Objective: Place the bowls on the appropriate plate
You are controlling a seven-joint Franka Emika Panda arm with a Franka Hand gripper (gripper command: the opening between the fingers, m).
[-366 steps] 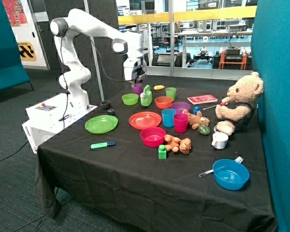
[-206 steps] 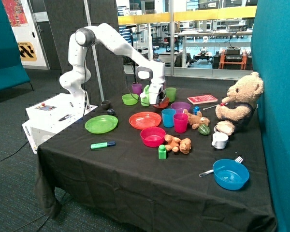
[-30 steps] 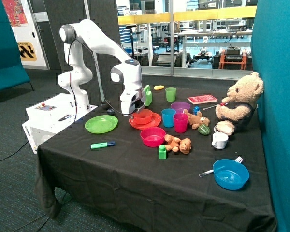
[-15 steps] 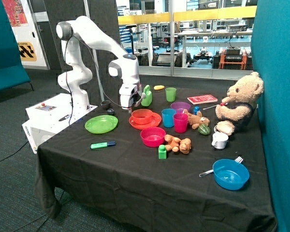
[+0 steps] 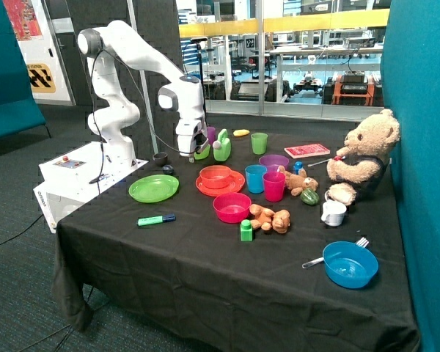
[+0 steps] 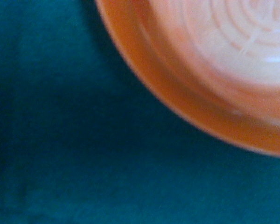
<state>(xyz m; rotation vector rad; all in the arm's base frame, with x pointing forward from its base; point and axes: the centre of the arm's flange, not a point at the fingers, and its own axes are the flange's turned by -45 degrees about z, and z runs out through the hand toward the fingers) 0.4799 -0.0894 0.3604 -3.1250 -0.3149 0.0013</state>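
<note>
On the surface (image 5: 205, 271) the green plate (image 5: 153, 188) lies bare at the left, the pincer (image 5: 191, 152) hangs just in front of the green bowl (image 5: 202, 152), its state I cannot tell, and right of it the orange-red bowl (image 5: 215, 176) sits on the orange-red plate (image 5: 235, 184).

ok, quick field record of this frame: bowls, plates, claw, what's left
orange-red bowl: sitting on the red plate, claw clear of it
lime green bowl: on the tablecloth behind the claw, mostly hidden, not on a plate
green plate: nothing on it
claw: raised beside the green bowl, carrying nothing visible
done: orange-red bowl
left: lime green bowl
</note>
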